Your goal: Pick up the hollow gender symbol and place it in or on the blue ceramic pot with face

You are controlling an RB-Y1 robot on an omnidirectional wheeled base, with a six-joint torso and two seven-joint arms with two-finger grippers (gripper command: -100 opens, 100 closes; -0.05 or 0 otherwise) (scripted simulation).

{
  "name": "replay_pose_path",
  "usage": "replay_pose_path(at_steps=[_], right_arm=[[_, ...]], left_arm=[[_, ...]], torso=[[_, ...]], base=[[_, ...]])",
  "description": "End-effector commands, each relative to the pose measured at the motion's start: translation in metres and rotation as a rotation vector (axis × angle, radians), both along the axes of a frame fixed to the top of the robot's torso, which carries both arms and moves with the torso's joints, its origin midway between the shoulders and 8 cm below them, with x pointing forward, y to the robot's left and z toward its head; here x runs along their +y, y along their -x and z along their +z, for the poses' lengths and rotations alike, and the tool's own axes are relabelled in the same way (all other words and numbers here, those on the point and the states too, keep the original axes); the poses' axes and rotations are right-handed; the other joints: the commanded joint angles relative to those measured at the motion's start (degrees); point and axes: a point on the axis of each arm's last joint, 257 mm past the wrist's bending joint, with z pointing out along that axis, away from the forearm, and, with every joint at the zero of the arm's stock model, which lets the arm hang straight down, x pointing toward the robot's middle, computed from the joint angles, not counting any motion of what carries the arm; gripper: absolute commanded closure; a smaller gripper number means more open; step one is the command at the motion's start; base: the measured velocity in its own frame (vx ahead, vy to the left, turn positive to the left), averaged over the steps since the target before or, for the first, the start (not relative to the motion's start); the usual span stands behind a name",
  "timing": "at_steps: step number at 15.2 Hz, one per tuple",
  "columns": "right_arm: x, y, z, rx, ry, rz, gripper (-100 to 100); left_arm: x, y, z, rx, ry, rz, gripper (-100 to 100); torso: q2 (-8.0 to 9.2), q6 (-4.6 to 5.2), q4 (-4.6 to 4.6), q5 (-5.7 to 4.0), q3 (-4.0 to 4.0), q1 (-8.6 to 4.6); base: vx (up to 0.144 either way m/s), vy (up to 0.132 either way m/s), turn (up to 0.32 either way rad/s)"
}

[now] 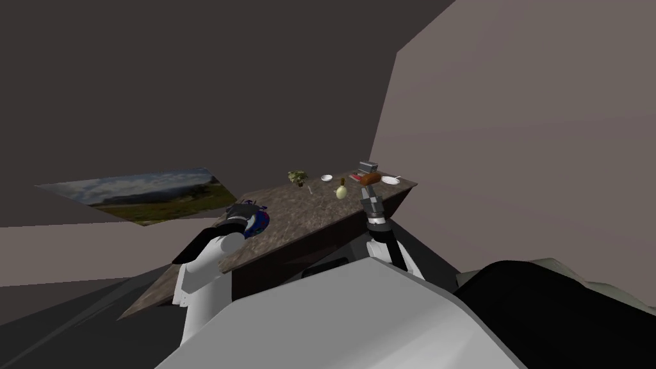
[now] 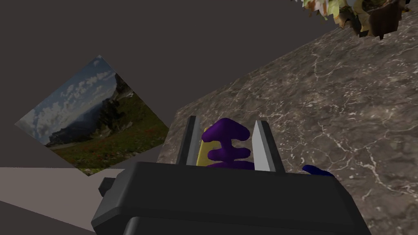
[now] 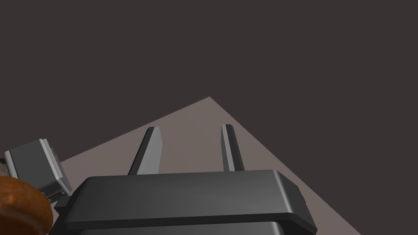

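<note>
My left gripper (image 2: 225,134) is shut on the purple gender symbol (image 2: 224,131), whose arrow-shaped end sticks up between the two fingers; a yellow part shows against one finger. In the head view the left gripper (image 1: 248,206) hangs over the left part of the dark marble table (image 1: 307,211), just above the blue pot (image 1: 258,222), which has red marks. A sliver of the blue pot (image 2: 316,170) peeks out beside the gripper's body. My right gripper (image 1: 368,193) stands open and holds nothing at the table's front edge, right of centre.
On the table's far end stand a small leafy plant (image 1: 298,176), a white bowl (image 1: 327,178), a pale yellow vase (image 1: 341,191), a brown rounded object (image 1: 370,179), a grey box (image 1: 368,166) and a white plate (image 1: 391,180). A landscape picture (image 1: 154,192) hangs on the wall behind.
</note>
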Motion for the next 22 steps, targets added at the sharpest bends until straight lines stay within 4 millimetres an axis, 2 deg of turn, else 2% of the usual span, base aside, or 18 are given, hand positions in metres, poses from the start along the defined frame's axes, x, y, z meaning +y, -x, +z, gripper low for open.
replay_pose_path(at_steps=[1, 5, 6, 11, 16, 22], right_arm=[[0.0, 0.0, 0.0, 0.0, 0.0, 0.0, 0], [0.0, 0.0, 0.0, 0.0, 0.0, 0.0, 0], [0.0, 0.0, 0.0, 0.0, 0.0, 0.0, 0], [0.0, 0.0, 0.0, 0.0, 0.0, 0.0, 0], [0.0, 0.0, 0.0, 0.0, 0.0, 0.0, 0], [0.0, 0.0, 0.0, 0.0, 0.0, 0.0, 0]], left_arm=[[0.0, 0.0, 0.0, 0.0, 0.0, 0.0, -100], [0.0, 0.0, 0.0, 0.0, 0.0, 0.0, -100], [0.006, 0.0, 0.01, 0.003, -0.003, 0.004, -100], [0.016, 0.001, 0.026, 0.007, -0.006, 0.012, -100], [0.032, 0.004, 0.052, 0.011, -0.006, 0.032, -100], [0.03, 0.003, 0.048, 0.01, -0.006, 0.027, -100]], torso=[[0.0, 0.0, 0.0, 0.0, 0.0, 0.0], [-0.1, 0.01, -0.03, -0.05, -0.06, -0.2], [-0.1, 0.01, -0.03, -0.05, -0.06, -0.22], [-0.11, 0.02, -0.02, -0.09, -0.06, -0.36], [-0.1, 0.02, -0.02, -0.09, -0.06, -0.36], [-0.11, 0.01, -0.03, -0.06, -0.07, -0.25]], base=[[-0.004, 0.014, -0.001], [-0.001, 0.002, 0.0], [-0.001, -0.01, -0.053], [-0.003, -0.026, -0.047], [-0.003, -0.028, -0.049], [0.0, -0.004, -0.003]])
